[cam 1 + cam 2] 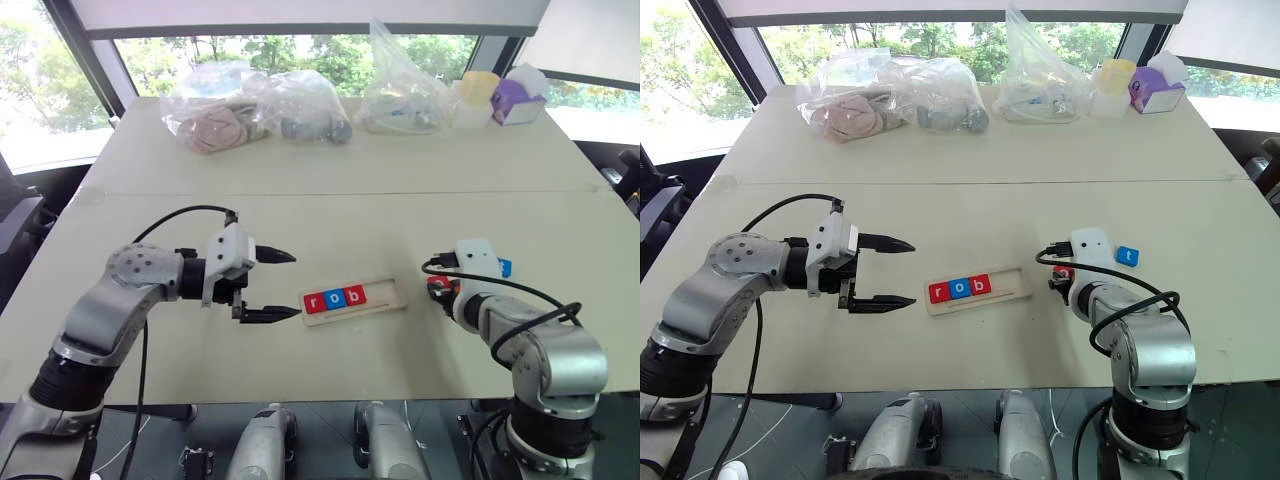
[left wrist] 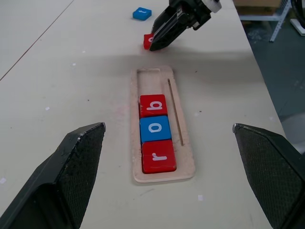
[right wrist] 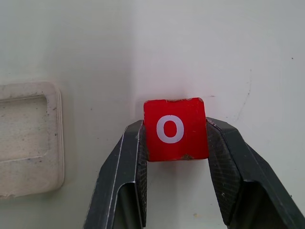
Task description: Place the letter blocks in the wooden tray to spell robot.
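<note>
On the desk [image 1: 330,215] you had the wooden tray [image 1: 388,295] lying between both arms, its right end free for two more blocks. Three sat inside, reading r, o, b [image 1: 336,298]. Your left pincer [image 1: 268,285] gaped apart beside it; your right pincer [image 3: 175,143] was clamped on the red o block [image 3: 175,129], one blue block [image 1: 1127,256] lying near.

My left arm reaches in from the lower left of the head view, elbow bent, forearm running toward the centre. Its gripper [image 1: 268,285] points sideways to the right, jaws spread wide with nothing between them. My right arm rises from the lower right, wrist bent steeply downward. Its gripper [image 3: 175,138] is clamped on a red block [image 3: 175,129], one finger [image 3: 136,162] against each side.
</note>
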`<state>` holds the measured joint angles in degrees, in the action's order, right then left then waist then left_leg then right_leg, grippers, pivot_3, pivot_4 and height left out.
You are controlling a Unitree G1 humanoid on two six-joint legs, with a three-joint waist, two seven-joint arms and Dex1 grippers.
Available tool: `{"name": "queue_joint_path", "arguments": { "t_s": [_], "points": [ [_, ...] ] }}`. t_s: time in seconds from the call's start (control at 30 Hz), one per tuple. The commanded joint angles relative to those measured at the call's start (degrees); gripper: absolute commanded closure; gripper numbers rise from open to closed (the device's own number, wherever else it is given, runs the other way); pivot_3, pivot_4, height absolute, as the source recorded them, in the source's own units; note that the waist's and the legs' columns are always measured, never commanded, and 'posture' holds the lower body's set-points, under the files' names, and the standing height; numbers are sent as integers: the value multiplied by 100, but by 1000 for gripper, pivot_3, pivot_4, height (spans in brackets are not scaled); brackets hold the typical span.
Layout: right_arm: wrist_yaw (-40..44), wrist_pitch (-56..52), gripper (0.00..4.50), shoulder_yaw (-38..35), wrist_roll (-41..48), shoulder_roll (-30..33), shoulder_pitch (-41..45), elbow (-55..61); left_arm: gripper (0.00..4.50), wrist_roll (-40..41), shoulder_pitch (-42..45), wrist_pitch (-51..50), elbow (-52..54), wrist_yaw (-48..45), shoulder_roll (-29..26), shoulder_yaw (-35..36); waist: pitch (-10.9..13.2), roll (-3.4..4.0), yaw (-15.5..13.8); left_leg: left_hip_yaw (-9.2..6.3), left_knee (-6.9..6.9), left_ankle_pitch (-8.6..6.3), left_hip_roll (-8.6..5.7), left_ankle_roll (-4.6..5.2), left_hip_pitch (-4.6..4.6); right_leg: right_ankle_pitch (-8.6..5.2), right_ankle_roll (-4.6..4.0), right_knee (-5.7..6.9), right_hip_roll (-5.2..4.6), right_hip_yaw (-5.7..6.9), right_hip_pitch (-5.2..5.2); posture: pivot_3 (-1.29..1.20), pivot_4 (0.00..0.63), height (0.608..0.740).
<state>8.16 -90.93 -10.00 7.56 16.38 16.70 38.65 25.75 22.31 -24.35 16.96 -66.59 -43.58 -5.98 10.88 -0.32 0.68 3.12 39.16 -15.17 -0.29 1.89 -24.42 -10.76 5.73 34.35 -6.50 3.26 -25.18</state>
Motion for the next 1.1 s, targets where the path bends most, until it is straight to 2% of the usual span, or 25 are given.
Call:
{"name": "queue_joint_path", "arguments": {
  "t_s": [0.03,0.6,0.87,1.1],
  "points": [
    [-11,-20,3334,-106,9,-38,-33,325,0,123,59,-2,149,-14,19,100,0,0,-5,0,0,0,0,0,0,0,0,0,0,0,0,0,150,740],
    [-73,25,3334,-187,-23,-84,1,200,0,457,240,-307,135,103,125,262,0,0,-2,0,-1,0,0,0,-1,0,0,-3,-1,0,0,0,150,740],
    [-103,15,3334,-221,-34,-85,28,161,0,913,291,-648,235,361,343,479,0,0,-4,-1,-1,0,0,0,-1,0,0,-3,-1,0,0,0,150,740],
    [-126,-59,3334,-190,-10,-136,65,202,0,883,326,-646,223,294,279,424,0,0,-2,-1,-2,0,0,0,-2,0,0,-3,0,0,0,0,150,740]
  ]
}}
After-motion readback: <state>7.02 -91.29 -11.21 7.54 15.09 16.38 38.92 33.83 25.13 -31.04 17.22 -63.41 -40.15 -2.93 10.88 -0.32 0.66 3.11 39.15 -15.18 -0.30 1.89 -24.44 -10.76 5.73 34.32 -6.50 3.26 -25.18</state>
